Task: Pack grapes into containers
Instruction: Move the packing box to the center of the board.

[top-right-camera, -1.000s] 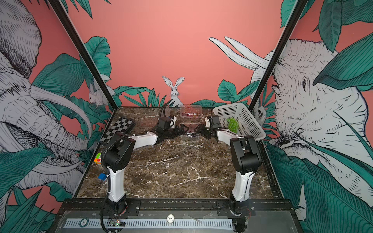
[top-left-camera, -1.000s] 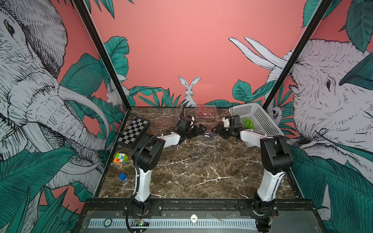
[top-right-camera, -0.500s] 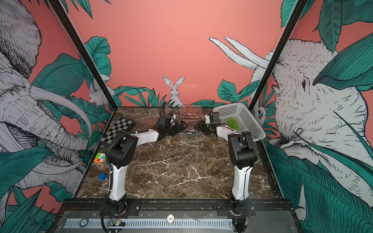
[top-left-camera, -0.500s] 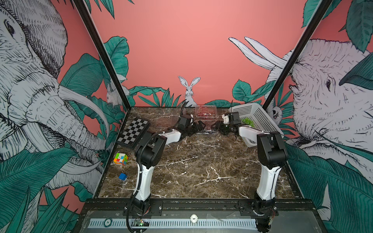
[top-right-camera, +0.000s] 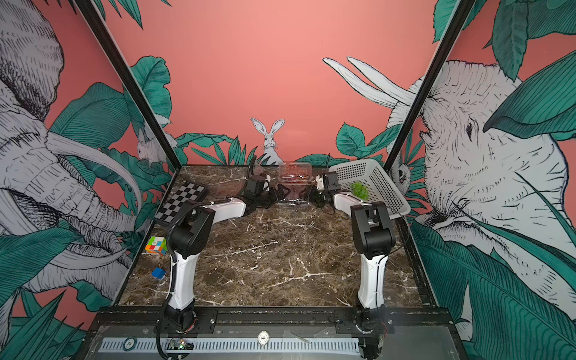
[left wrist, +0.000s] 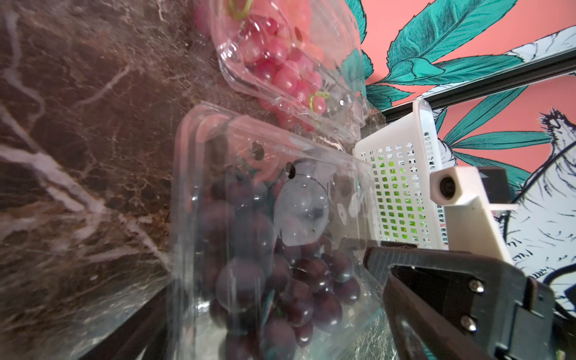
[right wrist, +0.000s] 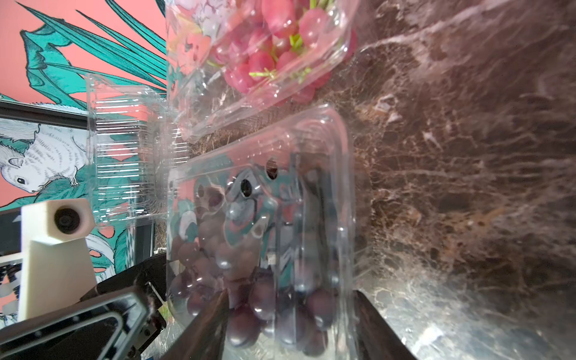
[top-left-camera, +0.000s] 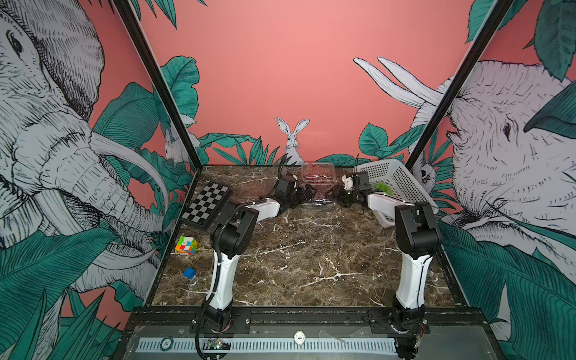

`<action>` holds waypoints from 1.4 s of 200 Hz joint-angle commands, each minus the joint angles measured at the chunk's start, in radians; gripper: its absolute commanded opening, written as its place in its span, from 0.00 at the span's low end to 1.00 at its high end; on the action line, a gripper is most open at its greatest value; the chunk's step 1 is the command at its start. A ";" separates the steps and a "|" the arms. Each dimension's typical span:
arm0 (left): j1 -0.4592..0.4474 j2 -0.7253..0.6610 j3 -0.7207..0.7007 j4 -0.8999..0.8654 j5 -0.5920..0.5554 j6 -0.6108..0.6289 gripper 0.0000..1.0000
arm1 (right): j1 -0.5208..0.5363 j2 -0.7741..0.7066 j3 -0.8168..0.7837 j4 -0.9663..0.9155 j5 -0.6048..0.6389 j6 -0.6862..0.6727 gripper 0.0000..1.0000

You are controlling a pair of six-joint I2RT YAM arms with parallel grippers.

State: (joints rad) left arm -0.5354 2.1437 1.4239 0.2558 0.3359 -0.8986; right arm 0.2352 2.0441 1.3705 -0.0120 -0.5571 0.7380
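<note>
A clear container point(top-left-camera: 321, 199) point(left wrist: 280, 218) point(right wrist: 261, 218) of dark purple grapes point(left wrist: 280, 280) lies lid-down-shut on the marble at the back centre, between both grippers. My right gripper point(top-left-camera: 335, 196) point(right wrist: 290, 299) is shut on its end, one finger point(right wrist: 380, 327) by the table and the other across the lid. My left gripper point(top-left-camera: 307, 194) point(left wrist: 265, 296) stands wide open astride the opposite end, its upper finger point(left wrist: 405, 274) beside the lid. Behind sits a second container point(top-left-camera: 318, 173) point(left wrist: 280, 62) holding red grapes point(right wrist: 268, 46). Green grapes point(top-left-camera: 383, 188) lie in the basket.
A white perforated basket point(top-left-camera: 402, 184) point(left wrist: 402, 174) leans at the back right. A clear ribbed plastic thing point(right wrist: 124, 149) lies behind the left gripper. At the left are a chequered board point(top-left-camera: 207, 202), a colour cube point(top-left-camera: 186, 245) and a small blue block point(top-left-camera: 189, 273).
Both grippers have moved slightly toward the back wall, on either side of the dark-grape container. The right jaws have narrowed a little.
</note>
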 commanded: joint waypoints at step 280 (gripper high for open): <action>-0.006 0.045 0.095 -0.005 0.047 -0.023 0.99 | -0.048 0.024 0.044 0.027 -0.069 -0.001 0.64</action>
State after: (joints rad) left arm -0.5312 2.1857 1.4879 0.2508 0.3626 -0.9237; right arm 0.1871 2.0907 1.4181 0.0017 -0.6041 0.7513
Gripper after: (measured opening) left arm 0.993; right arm 0.635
